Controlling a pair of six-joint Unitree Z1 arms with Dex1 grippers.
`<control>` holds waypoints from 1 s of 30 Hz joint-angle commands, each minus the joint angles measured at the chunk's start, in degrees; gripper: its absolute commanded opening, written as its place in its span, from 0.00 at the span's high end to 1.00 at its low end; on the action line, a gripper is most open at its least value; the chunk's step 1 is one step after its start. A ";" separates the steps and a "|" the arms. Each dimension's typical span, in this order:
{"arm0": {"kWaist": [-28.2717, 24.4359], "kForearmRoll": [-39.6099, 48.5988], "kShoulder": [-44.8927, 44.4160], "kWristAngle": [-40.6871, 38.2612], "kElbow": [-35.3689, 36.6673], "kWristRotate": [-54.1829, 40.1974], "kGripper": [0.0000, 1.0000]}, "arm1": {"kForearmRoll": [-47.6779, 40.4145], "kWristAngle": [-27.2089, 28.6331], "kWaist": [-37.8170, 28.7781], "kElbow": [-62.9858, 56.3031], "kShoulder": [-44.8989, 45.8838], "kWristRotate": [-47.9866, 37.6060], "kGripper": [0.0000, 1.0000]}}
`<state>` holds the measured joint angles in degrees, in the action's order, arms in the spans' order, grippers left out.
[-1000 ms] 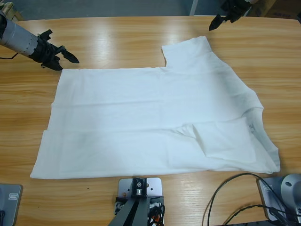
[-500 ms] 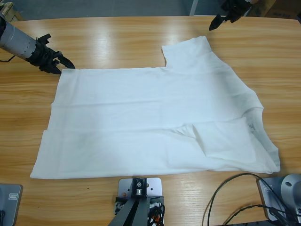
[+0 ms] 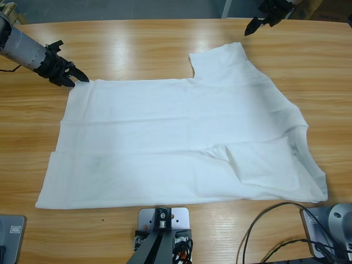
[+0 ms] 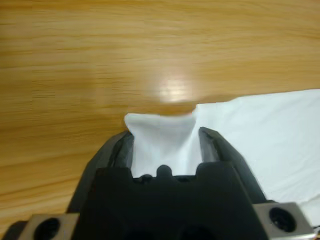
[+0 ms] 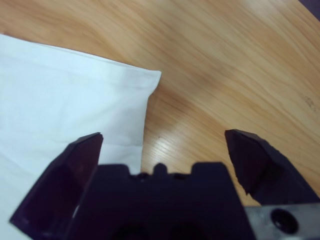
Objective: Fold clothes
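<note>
1. Over the last second, left gripper (image 3: 74, 77) brought in from just off the cloth onto the far hem corner of the T-shirt (image 3: 181, 143); now closing on that corner (cloth bunched between the jaws in the left wrist view (image 4: 162, 142)).
2. Read as a grasp still being made; fold probably to begin from that end.
3. Right gripper (image 3: 254, 26) unmoved, jaws wide apart, empty, hovering near the upper sleeve (image 5: 135, 87) without touching.
4. T-shirt spread flat on the surface (image 3: 137, 47); long axis across it, hem toward the left arm, neck toward the opposite end; nearer sleeve folded in.
</note>
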<state>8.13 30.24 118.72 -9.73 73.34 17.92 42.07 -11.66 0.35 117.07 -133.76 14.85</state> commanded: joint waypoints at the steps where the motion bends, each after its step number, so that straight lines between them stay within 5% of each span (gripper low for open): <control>1: 2.15 1.05 4.77 1.62 -2.29 0.48 1.00 | 0.47 -0.89 0.71 -1.75 -2.05 -0.62 0.01; 16: 2.17 0.87 2.94 9.73 -3.64 -2.28 1.00 | 0.17 -0.58 4.54 1.76 -3.96 -6.31 0.05; 30: 5.56 0.35 4.15 7.76 -1.97 -1.96 1.00 | 6.59 -13.48 5.37 11.62 -14.86 -14.85 0.05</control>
<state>11.52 30.42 118.32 -1.36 72.76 16.26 45.51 -20.70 5.37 127.15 -142.03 1.18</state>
